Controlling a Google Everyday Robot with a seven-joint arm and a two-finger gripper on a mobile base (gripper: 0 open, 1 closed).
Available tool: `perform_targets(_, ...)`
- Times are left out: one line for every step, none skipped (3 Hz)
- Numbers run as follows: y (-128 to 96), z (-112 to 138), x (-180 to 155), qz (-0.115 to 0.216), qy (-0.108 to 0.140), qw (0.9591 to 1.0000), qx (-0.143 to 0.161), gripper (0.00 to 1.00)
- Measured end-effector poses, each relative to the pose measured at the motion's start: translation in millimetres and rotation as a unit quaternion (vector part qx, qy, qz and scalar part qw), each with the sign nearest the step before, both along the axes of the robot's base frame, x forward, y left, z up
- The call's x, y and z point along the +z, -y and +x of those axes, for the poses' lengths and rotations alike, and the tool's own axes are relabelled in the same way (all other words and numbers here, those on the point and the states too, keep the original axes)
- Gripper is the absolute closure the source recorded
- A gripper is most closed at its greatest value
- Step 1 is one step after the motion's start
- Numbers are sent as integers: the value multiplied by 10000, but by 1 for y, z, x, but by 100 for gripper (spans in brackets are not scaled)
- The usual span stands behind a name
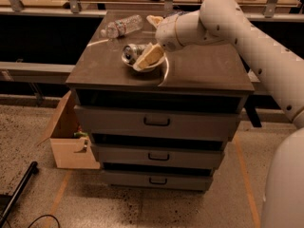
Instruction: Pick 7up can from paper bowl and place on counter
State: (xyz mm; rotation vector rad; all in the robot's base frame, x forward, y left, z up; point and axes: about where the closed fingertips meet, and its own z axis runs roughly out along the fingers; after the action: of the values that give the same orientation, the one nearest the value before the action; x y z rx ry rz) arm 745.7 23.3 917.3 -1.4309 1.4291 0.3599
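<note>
- Camera view: I am watching the gripper (pixel 148 57) hanging low over the right half of the paper bowl (pixel 141 70), on the end of the white arm (pixel 228 18), which is reaching in from the right.
- The 7up can (pixel 132 51) is lying on its side in the bowl's left half. It is just to the left of the gripper and seems to be touching it or very nearly so.
- One silver end of the can is facing the front left, so I am judging that its long axis runs back towards the right, roughly in line with the tool.
- The gripper is standing wide open, and it is not gripping the can.
- I am reckoning the next move calls for a small shift left over the can's side.
- The bare counter (pixel 204 70) to the right is offering room to set it down, well apart from the water bottle (pixel 121 26) at the back.
</note>
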Motion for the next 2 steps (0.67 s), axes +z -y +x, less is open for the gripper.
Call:
perform_targets(-14,1,-2,76,-35,9999,89,0)
perform_targets(-19,2,-2,102,-58,9999,121,0)
